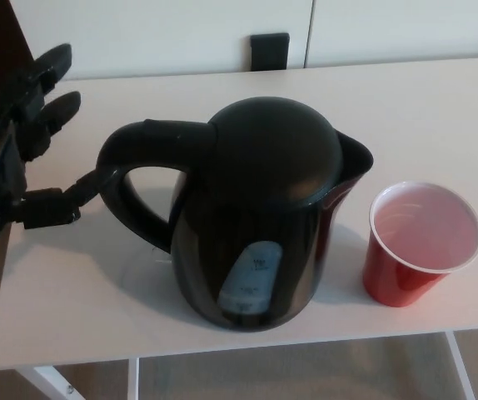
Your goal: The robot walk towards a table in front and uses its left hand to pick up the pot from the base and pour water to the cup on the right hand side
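A black electric kettle (260,212) stands on the white table (439,108), its handle (135,179) pointing left and its spout toward the right. A red cup (418,242) with a white inside stands just right of the kettle, upright and apart from it. My left hand (31,146) has come in at the left edge, open with fingers spread. Its thumb tip reaches close to the handle; its two fingers point up and away. The kettle's base is hidden under its body. The right hand does not show.
A white wall or cabinet front with a small black square (270,52) runs behind the table. The table's near edge and a white leg (135,379) show at the bottom, with floor beyond the left edge.
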